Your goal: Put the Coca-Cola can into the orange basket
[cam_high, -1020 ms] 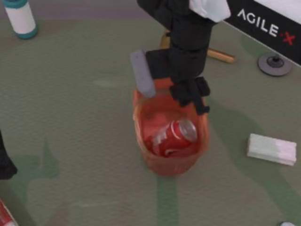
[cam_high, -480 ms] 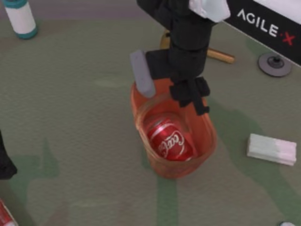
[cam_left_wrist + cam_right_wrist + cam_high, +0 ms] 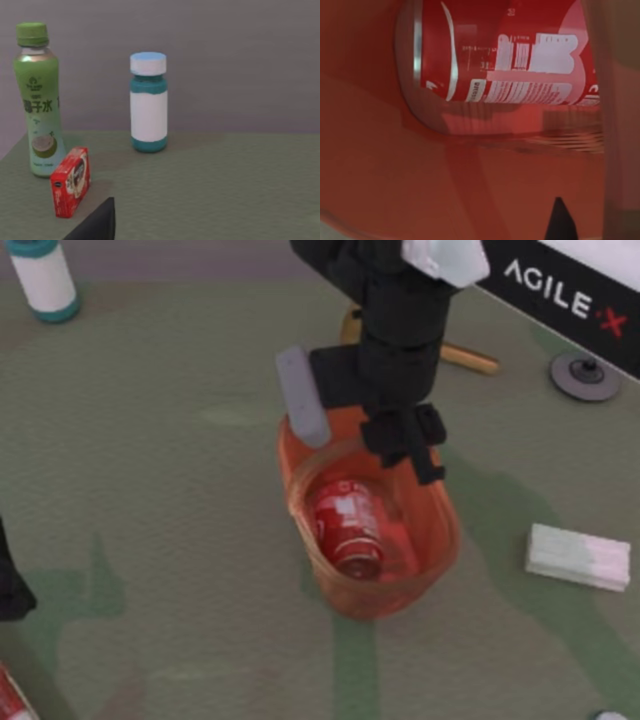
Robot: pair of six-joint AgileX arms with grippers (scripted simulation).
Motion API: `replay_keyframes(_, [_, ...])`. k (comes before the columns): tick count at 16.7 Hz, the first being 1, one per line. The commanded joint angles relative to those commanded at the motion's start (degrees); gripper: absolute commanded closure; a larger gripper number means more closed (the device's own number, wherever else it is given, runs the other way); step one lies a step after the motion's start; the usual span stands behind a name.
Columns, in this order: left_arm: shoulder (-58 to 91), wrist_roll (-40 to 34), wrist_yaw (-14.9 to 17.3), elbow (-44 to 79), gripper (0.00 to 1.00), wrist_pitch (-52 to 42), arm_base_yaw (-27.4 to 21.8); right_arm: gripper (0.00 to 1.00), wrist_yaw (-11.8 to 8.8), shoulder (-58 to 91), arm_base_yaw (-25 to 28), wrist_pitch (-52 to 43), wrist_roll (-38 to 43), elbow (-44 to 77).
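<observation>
Can: Coca-Cola can [image 3: 350,528] lies on its side inside orange basket [image 3: 300,540].
R gripper: right gripper [image 3: 365,430] just above basket's far rim, fingers apart, empty.
L arm: parked, well left of basket; fingers – can't tell.
Progress: placing looks done; only pulling R arm away left.

A black panel [image 3: 575,300] reads "AGILE X".

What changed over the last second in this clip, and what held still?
The Coca-Cola can, already lying inside the orange basket, rolled and turned there; its script side no longer faces up. The basket shifted slightly between the first two frames. The right gripper stayed above the basket's far rim, the left arm at the table's left edge, and the white bottle unmoved.
</observation>
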Motion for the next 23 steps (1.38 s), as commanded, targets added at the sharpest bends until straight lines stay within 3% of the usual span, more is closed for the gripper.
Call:
replay_keyframes(15, [0.0, 0.0, 0.0, 0.0, 0.00, 0.0, 0.0, 1.00, 0.0, 0.1, -0.1, -0.2, 0.0, 0.2])
replay_keyframes(23, [0.0, 0.0, 0.0, 0.0, 0.00, 0.0, 0.0, 1.00, 0.0, 0.6, -1.6, -12.1, -2.1, 12.7])
